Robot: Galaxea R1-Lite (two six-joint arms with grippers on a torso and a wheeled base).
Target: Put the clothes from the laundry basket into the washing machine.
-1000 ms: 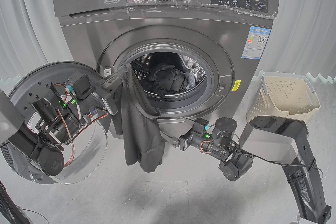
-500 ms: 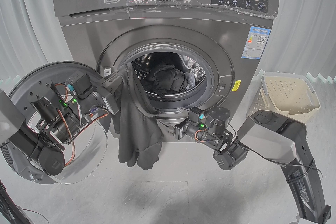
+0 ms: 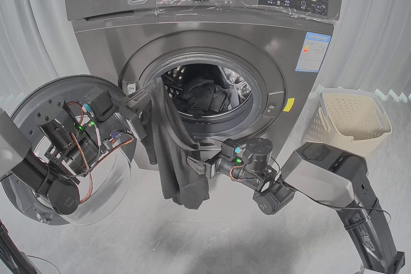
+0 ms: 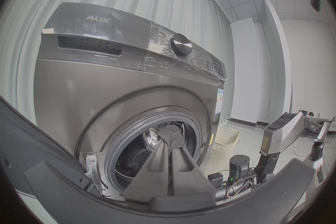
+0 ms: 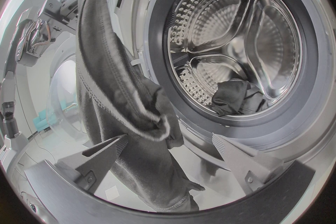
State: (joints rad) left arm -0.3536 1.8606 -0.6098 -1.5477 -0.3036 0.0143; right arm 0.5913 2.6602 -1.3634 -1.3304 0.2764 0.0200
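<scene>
A dark grey garment (image 3: 171, 150) hangs from my left gripper (image 3: 143, 100), which is shut on its top edge at the left rim of the washing machine's (image 3: 192, 39) round opening. In the left wrist view the gripper (image 4: 170, 147) pinches a bunch of the garment (image 4: 170, 131). My right gripper (image 3: 199, 156) is open below the opening, against the hanging cloth. In the right wrist view the gripper (image 5: 169, 140) has a fold of the garment (image 5: 115, 95) between its spread fingers. More dark clothes (image 3: 203, 97) lie in the drum (image 5: 245, 35). The beige laundry basket (image 3: 355, 116) stands at the right.
The washer door (image 3: 107, 185) is swung fully open to the left, behind my left arm. Grey floor stretches in front of the machine. White curtains hang behind it.
My right arm has moved left and slightly up, bringing its open gripper onto the hanging garment. The garment's lower end has swung to the right. The left arm has kept still.
</scene>
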